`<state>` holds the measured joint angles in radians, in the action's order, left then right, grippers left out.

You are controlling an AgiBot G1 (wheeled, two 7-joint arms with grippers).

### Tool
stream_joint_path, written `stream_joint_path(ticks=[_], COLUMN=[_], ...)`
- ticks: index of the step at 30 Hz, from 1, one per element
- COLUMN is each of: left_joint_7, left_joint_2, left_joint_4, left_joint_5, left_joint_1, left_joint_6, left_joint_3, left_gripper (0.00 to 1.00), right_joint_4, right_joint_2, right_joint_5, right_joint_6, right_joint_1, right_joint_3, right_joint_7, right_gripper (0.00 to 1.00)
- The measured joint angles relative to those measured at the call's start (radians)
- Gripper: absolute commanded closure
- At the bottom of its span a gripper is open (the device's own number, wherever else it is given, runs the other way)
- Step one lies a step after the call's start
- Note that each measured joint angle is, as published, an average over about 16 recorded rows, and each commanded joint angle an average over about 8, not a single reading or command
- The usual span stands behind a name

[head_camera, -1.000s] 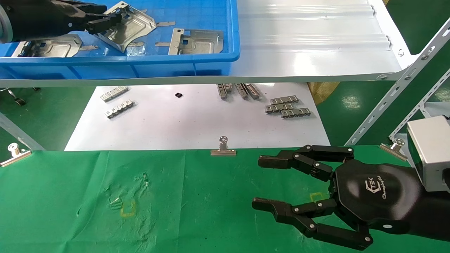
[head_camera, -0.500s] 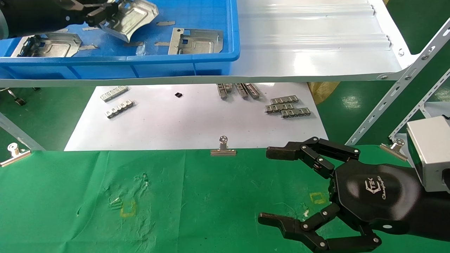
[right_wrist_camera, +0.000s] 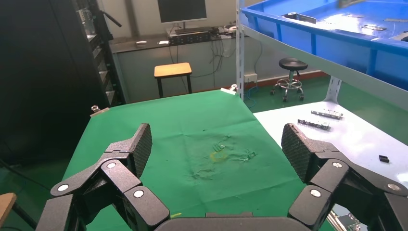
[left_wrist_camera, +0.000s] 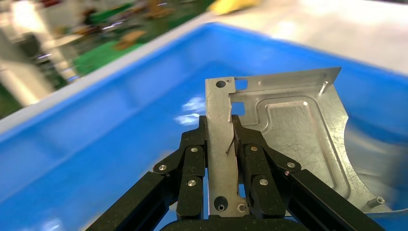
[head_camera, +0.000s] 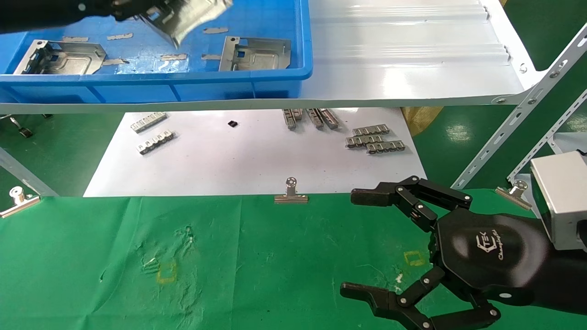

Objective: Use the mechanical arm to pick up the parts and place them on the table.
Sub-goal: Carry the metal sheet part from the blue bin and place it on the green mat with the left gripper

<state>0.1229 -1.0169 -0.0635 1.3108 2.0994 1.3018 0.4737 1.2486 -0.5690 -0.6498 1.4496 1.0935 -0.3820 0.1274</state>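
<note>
My left gripper (left_wrist_camera: 220,132) pinches a stamped metal plate (left_wrist_camera: 284,132) above the blue tray (head_camera: 257,75); my right gripper (head_camera: 362,245) hovers spread wide over the green table (head_camera: 257,256).

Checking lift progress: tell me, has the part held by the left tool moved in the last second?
Yes. The held part has risen away from the blue tray floor.

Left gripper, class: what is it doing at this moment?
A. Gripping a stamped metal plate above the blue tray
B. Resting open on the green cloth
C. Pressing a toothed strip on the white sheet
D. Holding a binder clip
A: the left gripper has its jaws shut on a stamped metal plate, lifted above the blue tray.
</note>
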Motion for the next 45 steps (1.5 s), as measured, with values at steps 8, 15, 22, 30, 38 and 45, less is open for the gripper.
stream_joint_path(ticks=[8, 15, 22, 30, 38, 45], left_joint_7=[0.046, 0.052, 0.086, 0.296, 0.551, 0.668], left_joint_2=[0.058, 0.164, 0.310, 0.380, 0.328, 0.272], left_joint_4=[-0.080, -0.336, -0.645, -0.732, -0.552, -0.376], left_joint_5=[-0.036, -0.170, -0.325, -0.340, -0.253, -0.217], left_joint_1=[-0.038, -0.184, -0.374, -0.491, -0.514, -0.508], left_joint_6=[0.233, 0.308, 0.302, 0.275, 0.237, 0.210], left_joint_3=[0.006, 0.082, 0.225, 0.369, 0.431, 0.445], left_gripper=[1.00, 1.00, 1.00, 1.00, 1.00, 0.56], right_joint_4=[0.000, 0.000, 0.000, 0.000, 0.000, 0.000], right_joint_2=[0.000, 0.000, 0.000, 0.000, 0.000, 0.000], right_joint_5=[0.000, 0.000, 0.000, 0.000, 0.000, 0.000], right_joint_6=[0.000, 0.000, 0.000, 0.000, 0.000, 0.000], right_joint_1=[0.000, 0.000, 0.000, 0.000, 0.000, 0.000], right_joint_3=[0.000, 0.000, 0.000, 0.000, 0.000, 0.000], right_joint_7=[0.000, 0.000, 0.000, 0.000, 0.000, 0.000], right_gripper=[0.00, 0.00, 0.00, 0.00, 0.00, 0.00])
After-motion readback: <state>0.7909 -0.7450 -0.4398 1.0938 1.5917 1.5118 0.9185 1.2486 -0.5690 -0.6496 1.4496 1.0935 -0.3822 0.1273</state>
